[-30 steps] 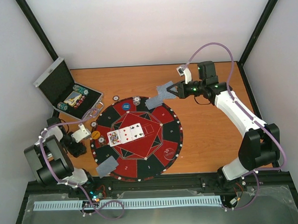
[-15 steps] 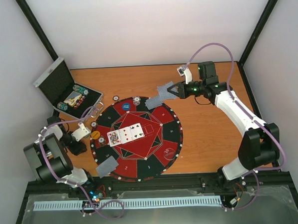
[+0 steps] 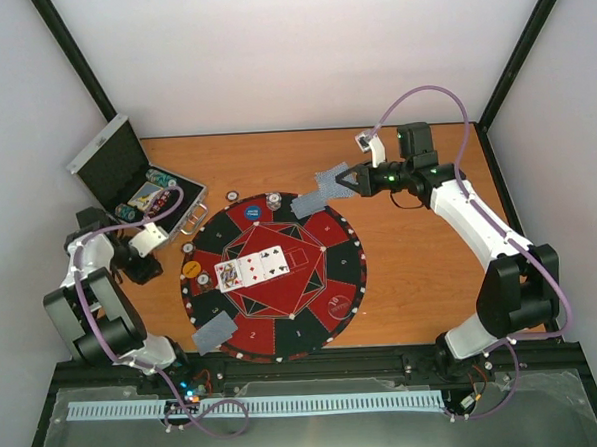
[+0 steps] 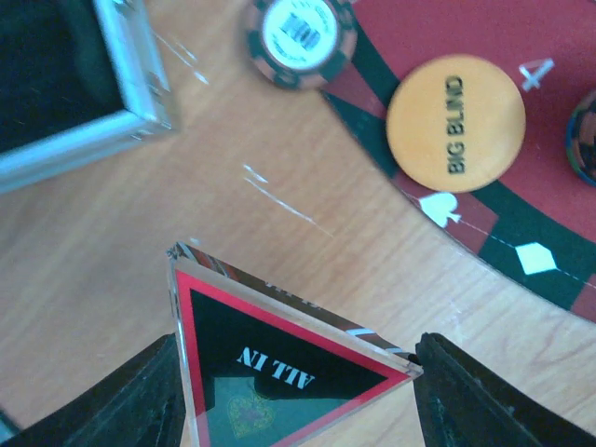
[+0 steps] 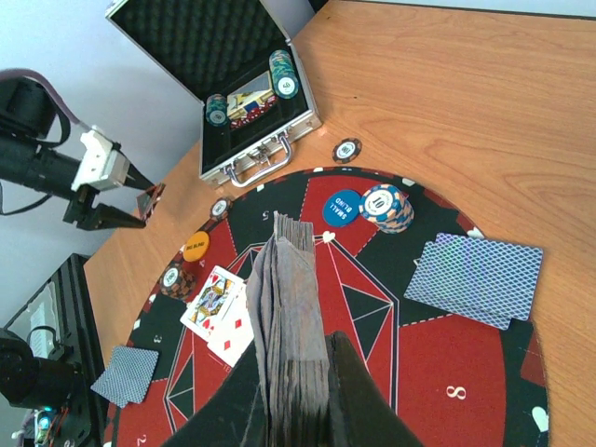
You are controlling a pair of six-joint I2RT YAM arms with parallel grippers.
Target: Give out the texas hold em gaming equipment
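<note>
Chip on orange table, white walls

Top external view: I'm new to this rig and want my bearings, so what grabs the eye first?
The big round red-and-black mat dominates the scene, with face-up cards in its middle. Near its far edge the right arm's jaws clamp a thick deck of cards. At the left, beside the open silver case, the left arm's jaws hold a triangular ALL IN marker.
</note>
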